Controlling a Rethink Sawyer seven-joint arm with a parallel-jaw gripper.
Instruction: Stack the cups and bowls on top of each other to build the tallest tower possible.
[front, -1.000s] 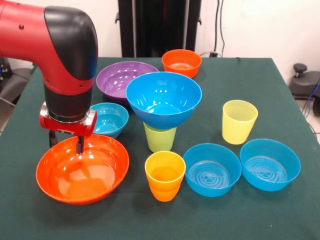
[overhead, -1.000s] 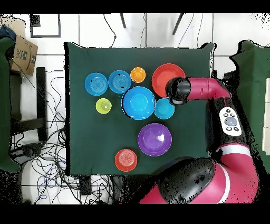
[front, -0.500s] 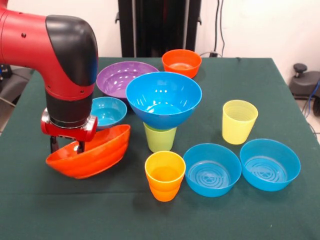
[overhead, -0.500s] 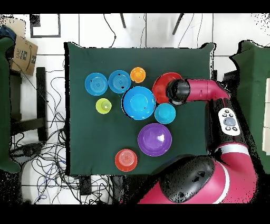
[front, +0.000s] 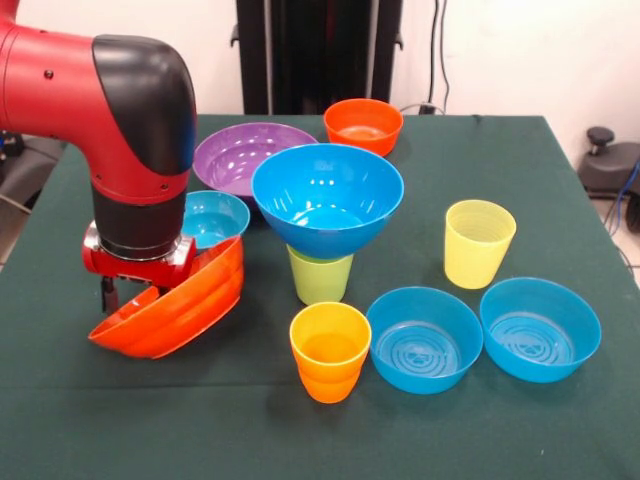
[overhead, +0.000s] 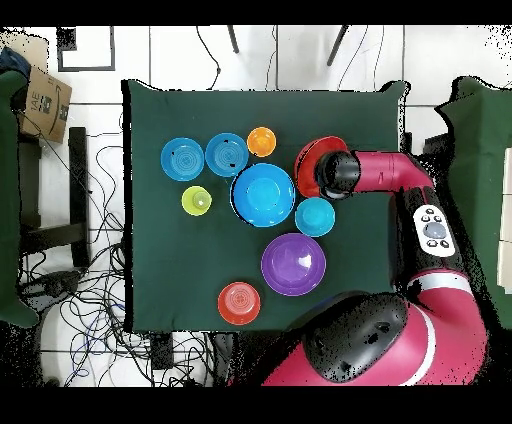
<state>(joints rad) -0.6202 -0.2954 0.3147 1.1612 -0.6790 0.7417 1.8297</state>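
Hand (front: 128, 293) grips large orange bowl (front: 175, 305), tilted in front view, arm-covered overhead.

Bright, even room light falls from above, leaving white glints on the glossy large blue bowl (front: 327, 198) and only soft, faint shadows on the green desk (front: 480, 420), everything sharp.

My table (front: 560, 170) wears a dark green cloth. Resting straight on it I see the purple bowl (front: 240, 155), the small orange bowl (front: 363, 124), the small blue bowl (front: 215, 222), two ringed blue bowls (front: 424, 338) (front: 540, 328) side by side, the orange cup (front: 329, 350), the pale yellow cup (front: 478, 242), and the lime green cup (front: 320, 277) standing under the big blue bowl (front: 327, 198).
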